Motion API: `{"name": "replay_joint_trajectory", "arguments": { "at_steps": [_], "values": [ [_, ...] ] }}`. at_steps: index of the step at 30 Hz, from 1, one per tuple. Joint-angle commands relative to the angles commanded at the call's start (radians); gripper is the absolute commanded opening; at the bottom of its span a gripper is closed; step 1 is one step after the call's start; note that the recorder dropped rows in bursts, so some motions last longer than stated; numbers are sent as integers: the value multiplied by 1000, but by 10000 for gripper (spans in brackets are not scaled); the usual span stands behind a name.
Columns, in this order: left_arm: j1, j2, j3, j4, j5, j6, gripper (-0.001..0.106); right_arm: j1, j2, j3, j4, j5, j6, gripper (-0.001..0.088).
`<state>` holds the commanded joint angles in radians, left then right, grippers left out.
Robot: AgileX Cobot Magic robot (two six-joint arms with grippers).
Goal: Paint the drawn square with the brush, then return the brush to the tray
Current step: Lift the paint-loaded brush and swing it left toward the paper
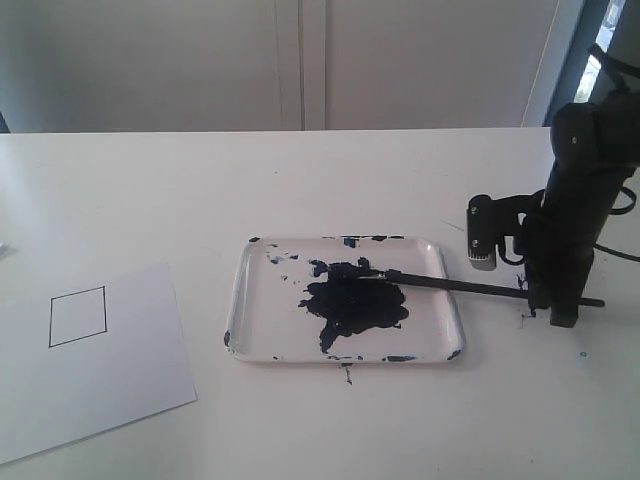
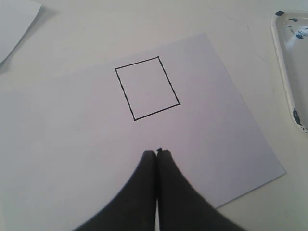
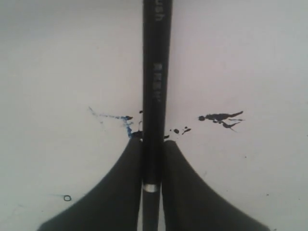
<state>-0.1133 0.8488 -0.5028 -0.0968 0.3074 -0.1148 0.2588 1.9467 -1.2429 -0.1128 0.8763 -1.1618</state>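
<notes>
Judging progress from the current views: painting has not started. The drawn square [image 2: 147, 88] on the paper sheet [image 1: 130, 390] is blank inside, outline only. The brush [image 1: 455, 287] has its tip in the paint blob [image 1: 355, 305] of the tray [image 1: 238, 300], with its handle projecting past the tray's right rim over the counter [image 1: 150, 190]. I have the right hand [image 3: 151, 139] pinching the handle near its far end. The left hand [image 2: 157, 153] is pressed together on nothing, held back from the sheet. Remaining, as I judge it — lift the brush, carry it to the square, fill the square, return the brush to the tray.
</notes>
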Motion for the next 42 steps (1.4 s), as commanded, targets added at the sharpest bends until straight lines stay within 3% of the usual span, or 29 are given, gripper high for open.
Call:
{"name": "replay_joint_trajectory", "arguments": {
  "at_steps": [13, 19, 24, 28, 31, 34, 36, 38, 40, 42],
  "values": [
    [0, 0, 0, 0, -38, 12, 0, 0, -151, 0, 36, 62, 3, 0],
    [0, 0, 0, 0, -94, 14, 0, 15, -241, 9, 180, 64, -12, 0],
    [0, 0, 0, 0, -29, 49, 0, 96, -285, 13, 195, 76, -20, 0],
    [0, 0, -9, 0, 21, 124, 0, 203, -293, 8, 195, 81, 5, 0],
    [0, 0, -78, 0, 131, 237, 0, 306, -293, -3, 188, 85, 24, 0],
    [0, 5, -151, 33, 196, 276, 0, 363, -293, -6, 180, 63, 43, 0],
    [0, 36, -205, 155, 275, 276, 66, 387, -290, -27, 180, 48, 64, 0],
    [0, 82, -243, 221, 337, 276, 263, 404, -275, -59, 180, 41, 66, 0],
    [0, 140, -260, 231, 356, 280, 541, 422, -241, -99, 176, 43, 72, 0],
    [0, 185, -265, 242, 375, 273, 595, 434, -201, -135, 172, 51, 120, 0]
  ]
}}
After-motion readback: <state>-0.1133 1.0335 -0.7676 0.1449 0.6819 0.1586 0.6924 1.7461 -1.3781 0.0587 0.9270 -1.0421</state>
